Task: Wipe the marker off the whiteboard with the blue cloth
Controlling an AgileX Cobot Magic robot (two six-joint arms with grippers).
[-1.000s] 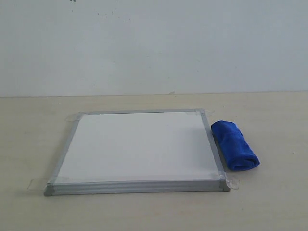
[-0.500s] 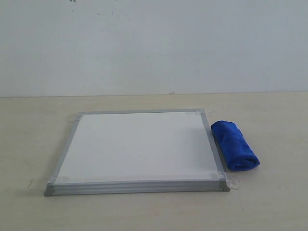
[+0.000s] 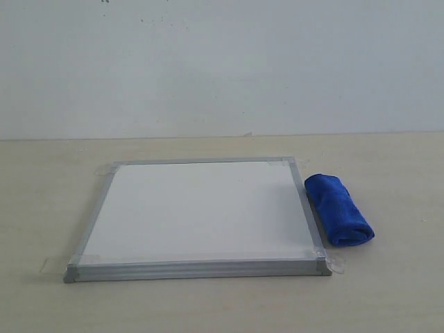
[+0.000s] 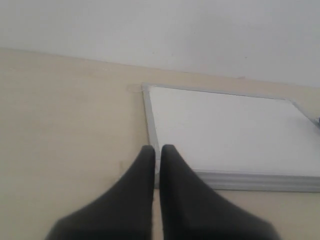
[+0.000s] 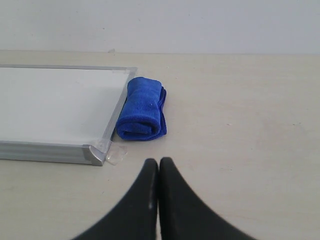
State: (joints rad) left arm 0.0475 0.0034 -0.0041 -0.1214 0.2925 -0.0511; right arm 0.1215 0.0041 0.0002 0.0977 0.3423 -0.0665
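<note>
Plain setup: a pale beige table (image 3: 208,302) running back to a bare off-white wall (image 3: 222,62). Counting things up, I get one whiteboard (image 3: 198,211), one blue cloth (image 3: 338,210) and two grippers, nothing fancier than that.

The whiteboard lies flat around the middle of the table, with a silver frame all round and grey corner pieces. Its face reads as plain white in all three views, and I can't pick out the marker line in any of them. Two clear tape tabs stick out at the near corners, one at the left (image 3: 50,264) and one at the right (image 3: 336,262).

The blue cloth is rolled into a thick sausage and lies on the table snug along the board's right-hand edge in the exterior view, running roughly parallel to the frame. The right wrist view shows one rolled end of it facing the camera.

Neither gripper shows up in the exterior shot, only in its own wrist camera. The left gripper (image 4: 157,149) has its two dark fingers pressed nearly together with only a hairline slit between them, holding nothing, tips by a corner of the board. The right gripper (image 5: 158,161) is the same, fingers closed up tight and empty, over bare table and clear of the cloth.
</note>
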